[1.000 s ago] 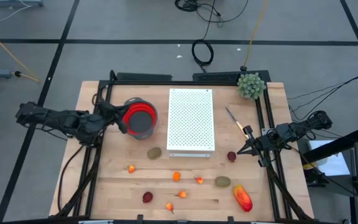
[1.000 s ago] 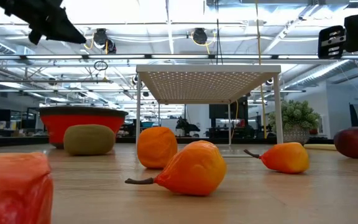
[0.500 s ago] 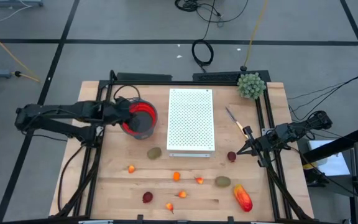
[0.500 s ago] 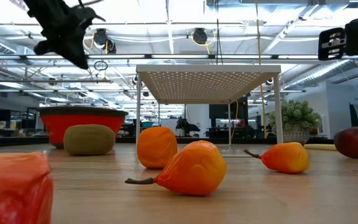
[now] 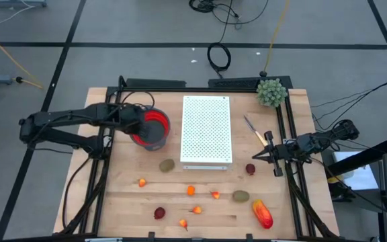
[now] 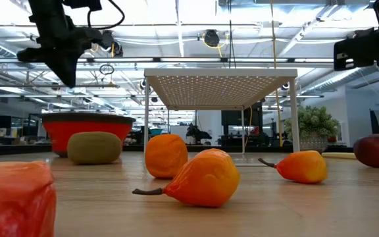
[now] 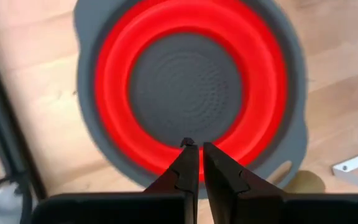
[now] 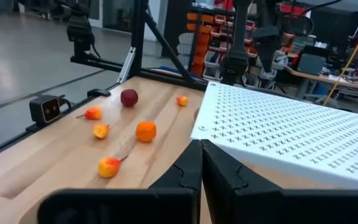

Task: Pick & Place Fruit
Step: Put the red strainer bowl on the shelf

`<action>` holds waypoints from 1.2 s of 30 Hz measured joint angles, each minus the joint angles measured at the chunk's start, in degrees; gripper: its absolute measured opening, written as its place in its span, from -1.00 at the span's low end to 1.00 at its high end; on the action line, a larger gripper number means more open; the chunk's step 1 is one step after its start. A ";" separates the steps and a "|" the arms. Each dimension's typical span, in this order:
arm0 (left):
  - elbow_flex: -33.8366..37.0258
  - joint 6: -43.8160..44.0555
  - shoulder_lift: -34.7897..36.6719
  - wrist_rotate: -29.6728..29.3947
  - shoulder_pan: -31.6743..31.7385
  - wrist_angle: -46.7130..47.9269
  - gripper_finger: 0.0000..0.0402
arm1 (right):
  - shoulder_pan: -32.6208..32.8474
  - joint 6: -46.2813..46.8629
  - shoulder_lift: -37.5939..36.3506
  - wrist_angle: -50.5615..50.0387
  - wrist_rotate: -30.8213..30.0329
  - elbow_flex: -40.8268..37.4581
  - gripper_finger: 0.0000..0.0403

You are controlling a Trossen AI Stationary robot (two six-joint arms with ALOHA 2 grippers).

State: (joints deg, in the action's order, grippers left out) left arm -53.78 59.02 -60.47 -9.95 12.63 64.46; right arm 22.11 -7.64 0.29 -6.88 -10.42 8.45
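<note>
The left claw (image 5: 142,124) hangs over the red bowl (image 5: 152,127), fingers pressed together and pinching nothing — the bowl looks bare inside, though its near wall is hidden. The right claw (image 5: 259,156), likewise pressed together, waits high above the table near the white perforated rack (image 5: 206,130). The other fruit (image 5: 191,190) lie scattered on the bench (image 5: 123,188) in front of bowl and rack.

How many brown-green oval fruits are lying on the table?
2. One brown-green oval fruit lies beside the white rack's front-left corner; the other lies next to the red-orange oblong.
</note>
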 joint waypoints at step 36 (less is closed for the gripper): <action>0.00 2.41 0.00 -6.55 1.59 10.35 -0.52 | 0.00 0.81 -0.01 -1.22 0.18 0.00 -1.00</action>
State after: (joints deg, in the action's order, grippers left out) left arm -53.78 61.43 -60.47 -16.50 14.22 74.81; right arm 22.11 -6.83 0.27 -8.10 -10.25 8.45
